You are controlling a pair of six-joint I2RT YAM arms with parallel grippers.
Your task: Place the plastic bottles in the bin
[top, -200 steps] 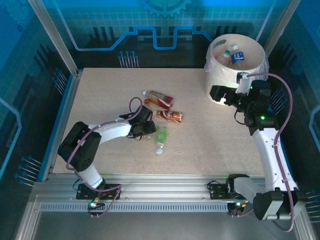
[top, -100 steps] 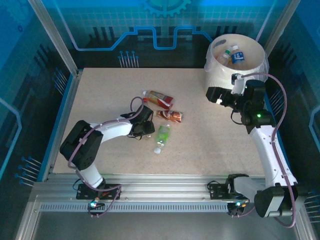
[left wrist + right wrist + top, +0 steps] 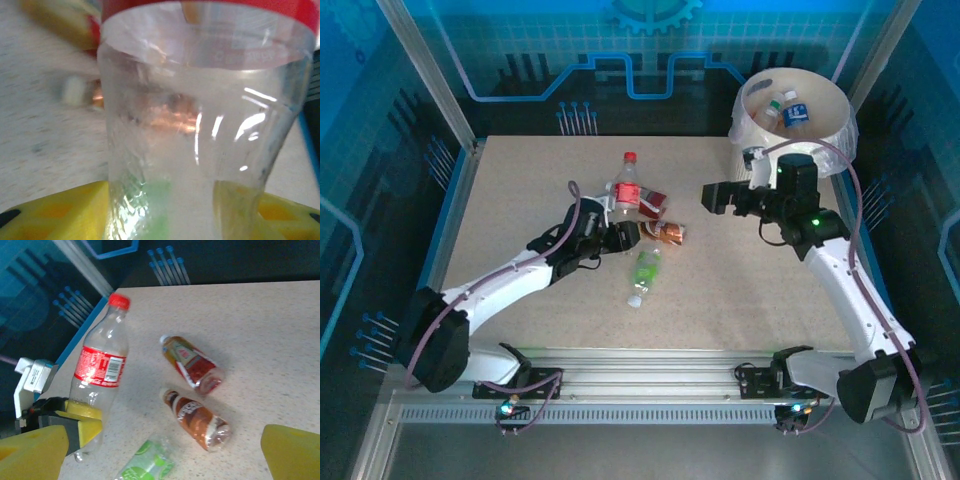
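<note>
A clear plastic bottle (image 3: pixel 626 195) with a red label and red cap stands upright above the table, and my left gripper (image 3: pixel 620 236) is shut on its lower body. In the left wrist view that bottle (image 3: pixel 200 125) sits between the yellow fingers (image 3: pixel 60 215). Three more bottles lie on the table: a red-and-yellow one (image 3: pixel 651 201), a brown one (image 3: pixel 666 232) and a green one (image 3: pixel 643 270). My right gripper (image 3: pixel 712 197) hangs open over the table, right of them and left of the bin (image 3: pixel 790 150). Its wrist view shows the held bottle (image 3: pixel 100 370) and the brown bottle (image 3: pixel 197 420).
The white bin stands at the far right corner with a couple of bottles (image 3: pixel 788 108) inside. A blue frame rail (image 3: pixel 440 230) runs along the table's left edge. Bare tabletop (image 3: pixel 750 290) lies between the lying bottles and the right arm.
My left gripper closed on the red-labelled bottle and raised it upright, stretching farther out. The right arm swung left, away from the bin, still open.
</note>
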